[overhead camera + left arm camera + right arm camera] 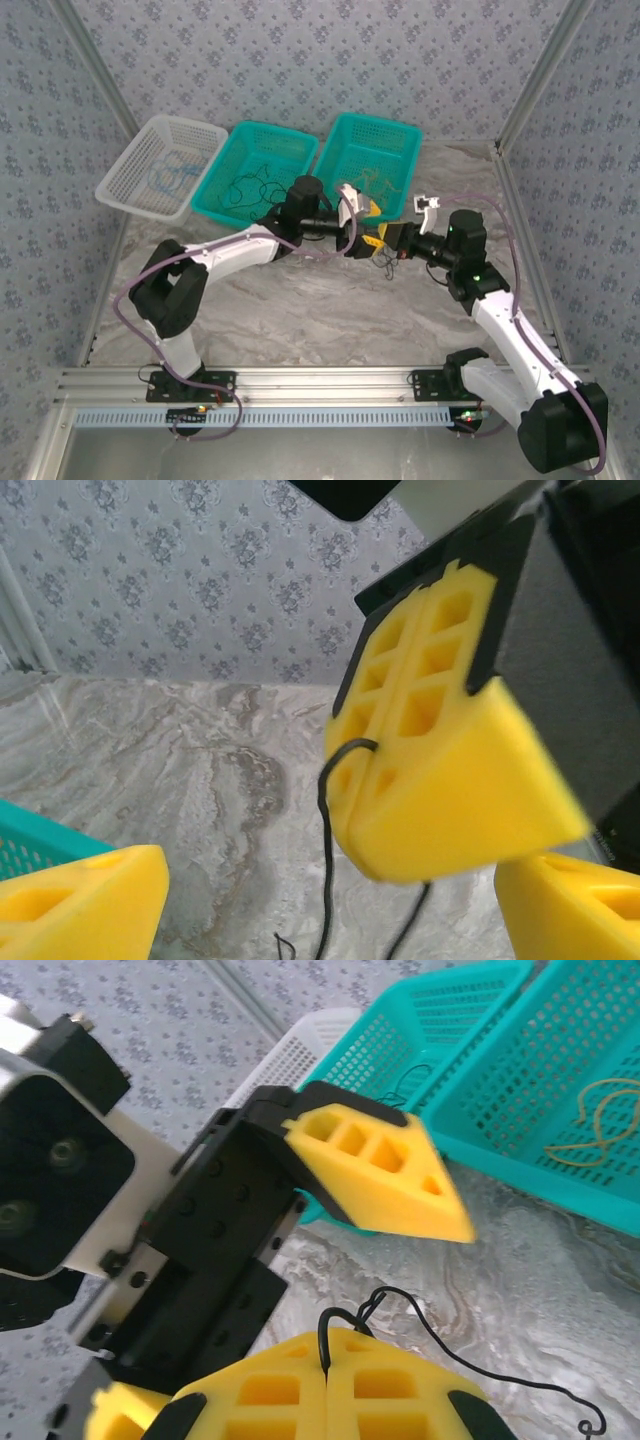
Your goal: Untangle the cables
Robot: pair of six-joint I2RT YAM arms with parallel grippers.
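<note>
The right end effector (325, 1360) pinches the black cable (321, 850) mid-frame above the worktop (150, 760); the left end effector (330, 890), spread about the hanging strand, should close low on it, then draw away slowly.

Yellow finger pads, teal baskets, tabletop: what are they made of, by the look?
Finger pads: matte yellow plastic or dense foam, hard to say which; moulded rectangular pockets, no gloss. Teal baskets: slightly glossy moulded plastic, a regular grid of holes in the walls. Tabletop: grey marble pattern with veins; real stone or printed laminate, cannot tell.
</note>
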